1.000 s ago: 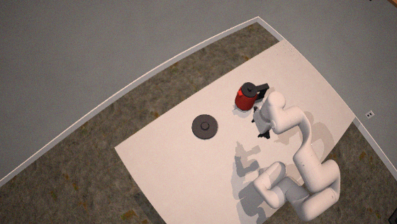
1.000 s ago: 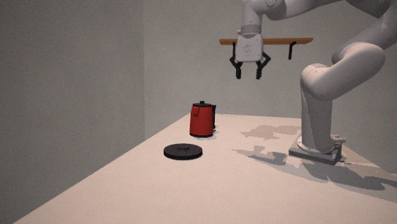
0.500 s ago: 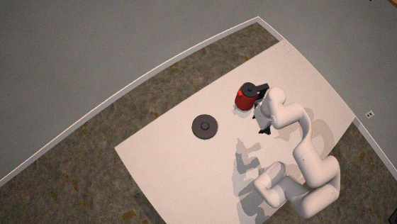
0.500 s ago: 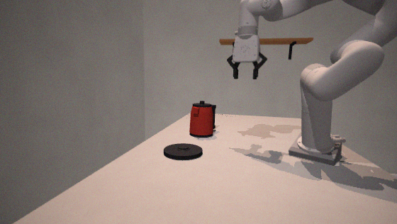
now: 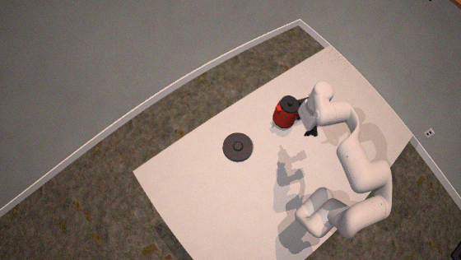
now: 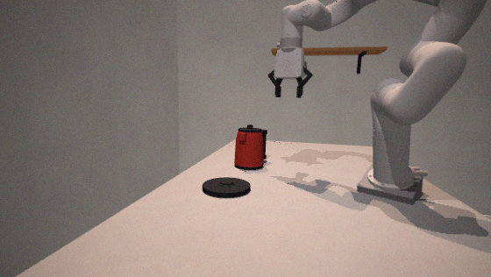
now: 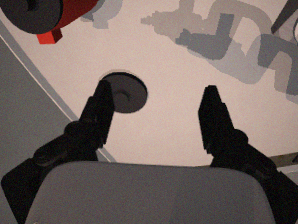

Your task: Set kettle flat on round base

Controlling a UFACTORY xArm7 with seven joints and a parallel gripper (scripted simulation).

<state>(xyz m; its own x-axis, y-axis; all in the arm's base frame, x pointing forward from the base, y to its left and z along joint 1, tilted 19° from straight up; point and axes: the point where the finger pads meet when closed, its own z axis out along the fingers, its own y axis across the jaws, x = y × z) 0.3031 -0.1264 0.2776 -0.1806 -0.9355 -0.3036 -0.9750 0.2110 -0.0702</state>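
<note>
Exterior view: gripper (image 6: 289,93) hangs high above the kettle (image 6: 250,149), jaws wide and empty. Risk: a descent off the handle bar (image 6: 265,146) could tip the unfixed kettle.

The kettle (image 6: 250,149) and the base (image 6: 226,187) stand well apart on the table (image 6: 272,228), the base nearer the exterior camera. The gripper (image 6: 288,90) hangs high above the table, just right of the kettle. The arm's pedestal (image 6: 409,195) sits further right.
</note>
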